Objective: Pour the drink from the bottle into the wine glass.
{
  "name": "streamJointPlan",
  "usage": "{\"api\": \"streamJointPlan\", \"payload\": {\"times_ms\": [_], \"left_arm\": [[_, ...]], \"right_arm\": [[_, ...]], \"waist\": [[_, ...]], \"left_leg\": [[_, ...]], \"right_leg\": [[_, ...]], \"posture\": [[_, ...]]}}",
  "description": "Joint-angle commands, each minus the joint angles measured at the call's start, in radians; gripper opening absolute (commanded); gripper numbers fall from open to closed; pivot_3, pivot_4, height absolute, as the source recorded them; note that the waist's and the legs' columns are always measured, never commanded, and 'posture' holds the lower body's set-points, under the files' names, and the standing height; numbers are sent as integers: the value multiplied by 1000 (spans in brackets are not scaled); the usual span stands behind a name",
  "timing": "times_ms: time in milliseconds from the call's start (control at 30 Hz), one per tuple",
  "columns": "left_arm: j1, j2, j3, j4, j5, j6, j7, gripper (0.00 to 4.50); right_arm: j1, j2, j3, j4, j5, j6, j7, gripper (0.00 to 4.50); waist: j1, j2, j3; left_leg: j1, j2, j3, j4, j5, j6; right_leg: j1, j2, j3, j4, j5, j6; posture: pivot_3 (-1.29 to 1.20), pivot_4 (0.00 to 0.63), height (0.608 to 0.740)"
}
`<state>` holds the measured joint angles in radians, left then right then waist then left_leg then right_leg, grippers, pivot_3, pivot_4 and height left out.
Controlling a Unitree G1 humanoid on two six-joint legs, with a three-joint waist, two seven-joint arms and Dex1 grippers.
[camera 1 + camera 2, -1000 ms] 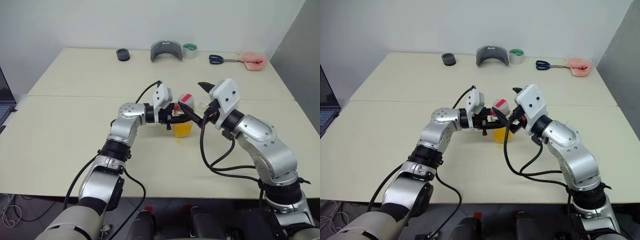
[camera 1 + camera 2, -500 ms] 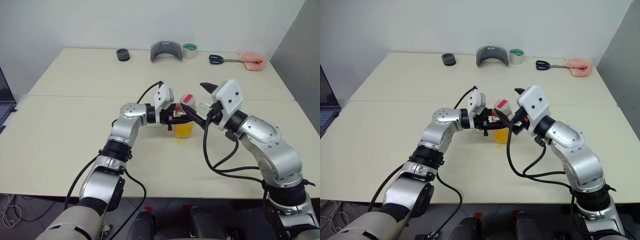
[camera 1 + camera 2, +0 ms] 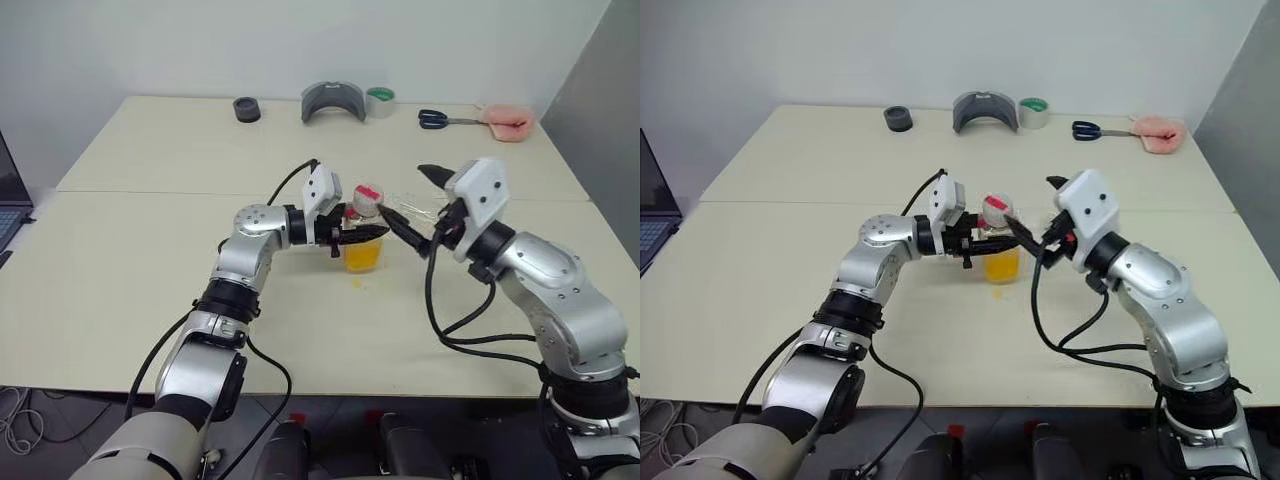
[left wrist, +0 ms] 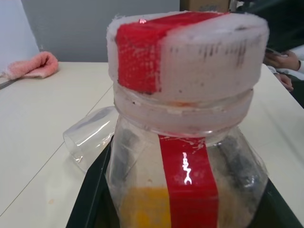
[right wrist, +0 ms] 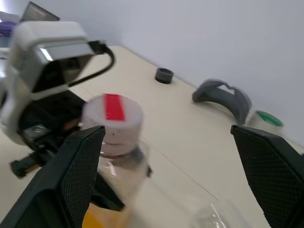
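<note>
My left gripper (image 3: 362, 234) is pressed together on the small clear plastic bottle (image 3: 364, 245) with the red-and-white label strip and the red-and-white cap (image 3: 367, 195); one black finger (image 4: 95, 190) lies on each side of its squarish body; the bottle stands upright near the middle of the cream desk (image 3: 130, 270), well away from all four edges; the translucent orange-yellow drink (image 3: 364, 258) fills only the lower part of it, and the cap is still on the neck.

My right gripper (image 3: 422, 208) is spread wide and holds nothing; its fingers (image 5: 80, 164) stand apart just beside the cap, on the side toward the desk's right edge, and I believe they do not touch it, although the view there is not clear enough to be sure.

The clear colourless wine glass (image 4: 90, 137) lies on its side on the desk just behind the bottle, between the bottle and my right gripper; its stem and foot I cannot make out.

Along the far edge of the desk are a black ring (image 3: 246, 109), a grey curved piece (image 3: 333, 101), a roll of tape with green centre (image 3: 380, 100), blue-handled scissors (image 3: 440, 119) and a pink cloth (image 3: 505, 122) near the far right corner.
</note>
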<state>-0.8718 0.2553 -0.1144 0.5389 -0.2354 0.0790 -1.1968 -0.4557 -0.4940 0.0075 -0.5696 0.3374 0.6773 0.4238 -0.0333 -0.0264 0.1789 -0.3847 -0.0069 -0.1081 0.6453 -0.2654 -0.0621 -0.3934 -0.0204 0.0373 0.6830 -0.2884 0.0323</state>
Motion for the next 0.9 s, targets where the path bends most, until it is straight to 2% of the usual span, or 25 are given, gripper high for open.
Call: {"api": "streamJointPlan", "payload": {"times_ms": [33, 333, 633, 900], "left_arm": [[-11, -7, 11, -31, -21, -19, -7, 1714], [-19, -8, 19, -26, -24, -12, -6, 1714], [-17, -15, 16, -34, -24, -9, -3, 1714], [-12, -17, 14, -42, -24, -9, -6, 1714]], "right_arm": [[-8, -7, -30, -56, 38, 6, 20, 4500], [-23, -43, -38, -116, 137, 55, 77, 4500], [-101, 8, 100, -43, 21, 4, 29, 4500], [-111, 50, 110, 21, -31, -33, 16, 4500]], "waist": [[-1, 0, 0], [0, 0, 0], [-2, 0, 0], [-2, 0, 0]], "left_leg": [[0, 0, 0, 0, 0, 0], [0, 0, 0, 0, 0, 0], [0, 0, 0, 0, 0, 0], [0, 0, 0, 0, 0, 0]], "right_leg": [[0, 0, 0, 0, 0, 0], [0, 0, 0, 0, 0, 0], [0, 0, 0, 0, 0, 0], [0, 0, 0, 0, 0, 0]], "posture": [[0, 150, 740], [0, 150, 740], [0, 150, 740], [0, 150, 740]]}}
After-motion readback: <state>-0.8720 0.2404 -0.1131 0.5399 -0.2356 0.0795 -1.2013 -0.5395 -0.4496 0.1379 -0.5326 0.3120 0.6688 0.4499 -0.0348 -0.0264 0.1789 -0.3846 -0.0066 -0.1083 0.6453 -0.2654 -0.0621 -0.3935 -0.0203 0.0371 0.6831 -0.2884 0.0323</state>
